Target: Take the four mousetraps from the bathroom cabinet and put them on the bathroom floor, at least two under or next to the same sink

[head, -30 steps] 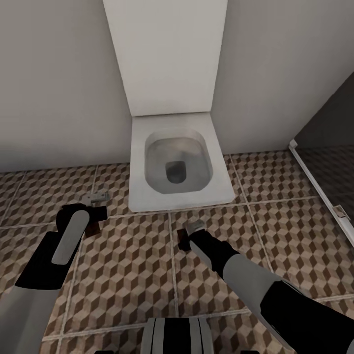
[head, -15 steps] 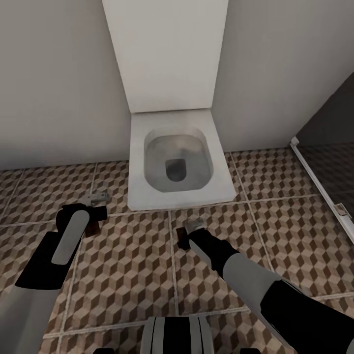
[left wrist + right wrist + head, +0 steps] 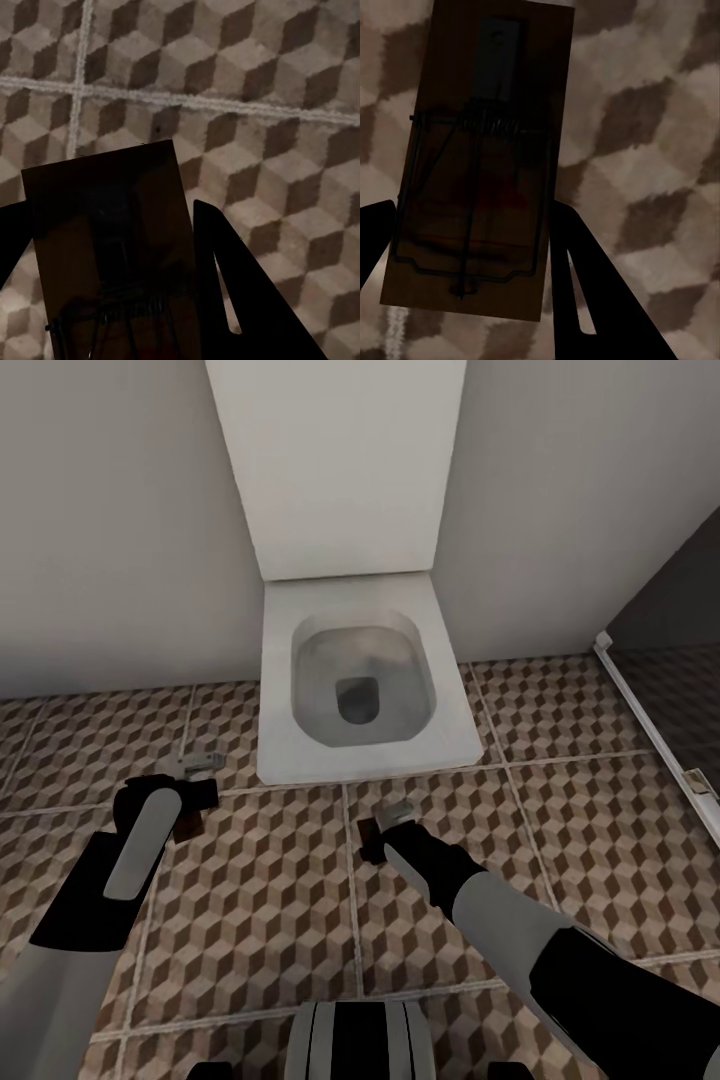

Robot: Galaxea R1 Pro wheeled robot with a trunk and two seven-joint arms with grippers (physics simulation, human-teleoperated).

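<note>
So we're parked in front of the toilet (image 3: 345,680), cube-pattern floor (image 3: 260,900) all around, dark shower enclosure (image 3: 670,690) off to the right. Over the last second the toilet has slid up a bit in the head view while both arms sit in the same spots, so that's just the camera drifting with the robot, not the things moving. We'd guess we're on our way across the bathroom toward a sink, with no sink showing here, so the placing step isn't started.

Each arm carries a mousetrap. The left end effector (image 3: 190,800) is pinching the left trap (image 3: 112,255): in the left wrist view the board sits between the two dark fingers (image 3: 240,292), over a grout cross. The right end effector (image 3: 385,835) is pinching the right trap (image 3: 480,165), wire and red spot faintly visible, board gripped between the fingers (image 3: 592,292). Both traps hang over the floor, just short of the toilet's front edge.
</note>
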